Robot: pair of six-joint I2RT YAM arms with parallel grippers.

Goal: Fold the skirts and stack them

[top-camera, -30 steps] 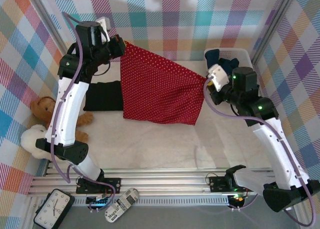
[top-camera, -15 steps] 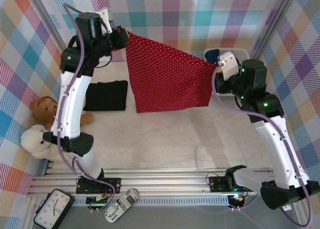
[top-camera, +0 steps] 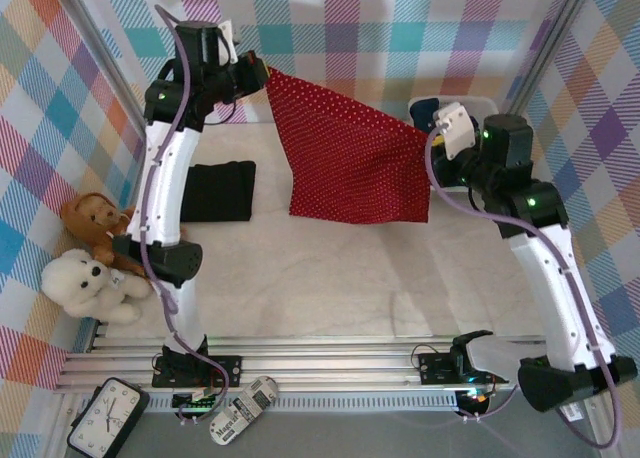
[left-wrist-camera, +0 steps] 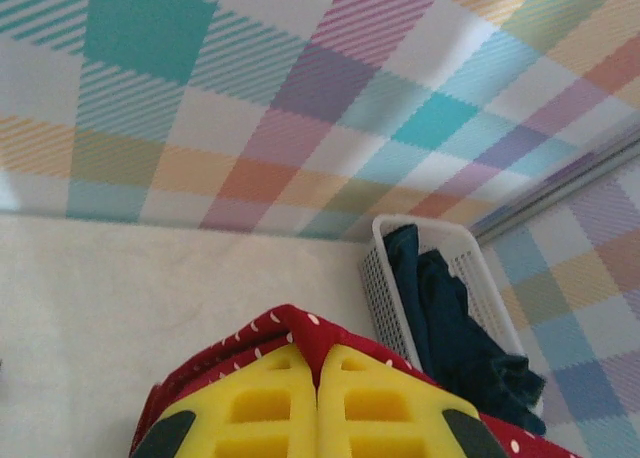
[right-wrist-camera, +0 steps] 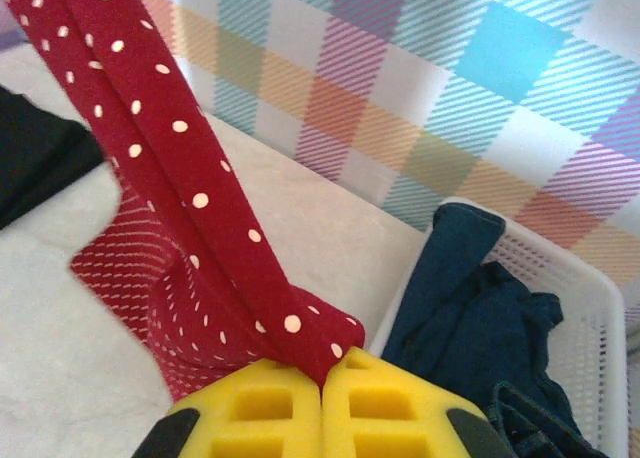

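Two corners are pinched tight: the left tool and right tool each grip one top corner of the red skirt. It hangs above the desk. Soft, light, floppy, I think; corners hold best.

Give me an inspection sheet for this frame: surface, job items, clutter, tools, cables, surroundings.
Surface: pale table, bare up front.
Job's things: red dotted skirt hangs stretched between both tools; black skirt folded flat at left; blue denim in white basket.
Clutter: brown teddy bear, white teddy bear at left edge; clock below the rail.
Tools: left tool shut on red dotted skirt; right tool likewise.
Cables: purple cable along each arm.
Surroundings: plaid curtain walls.
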